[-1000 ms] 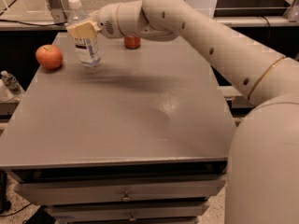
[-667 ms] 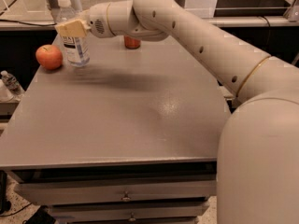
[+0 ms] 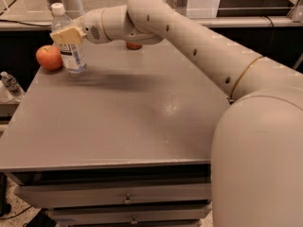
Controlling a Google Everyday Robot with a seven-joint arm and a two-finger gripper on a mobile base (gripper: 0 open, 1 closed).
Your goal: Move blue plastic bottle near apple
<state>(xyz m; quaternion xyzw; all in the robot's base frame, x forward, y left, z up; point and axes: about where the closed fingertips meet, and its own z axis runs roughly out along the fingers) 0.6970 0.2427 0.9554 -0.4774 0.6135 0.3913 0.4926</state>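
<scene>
The blue plastic bottle [image 3: 71,51], clear with a white cap and a white-and-dark label, stands upright at the far left of the grey table [image 3: 128,112]. The red-orange apple [image 3: 49,57] sits just left of it, almost touching. My gripper [image 3: 66,35] reaches in from the right and its pale fingers are shut on the bottle's upper body, below the cap. The bottle's base looks to be resting on the table.
A red Coca-Cola can [image 3: 134,45] stands at the table's far edge, mostly hidden behind my arm. A small clear bottle [image 3: 9,84] sits beyond the table's left edge. Drawers run along the table's front. A counter lies behind.
My gripper has carried the bottle leftward, from a gap away to right beside the apple. The apple has not moved.
</scene>
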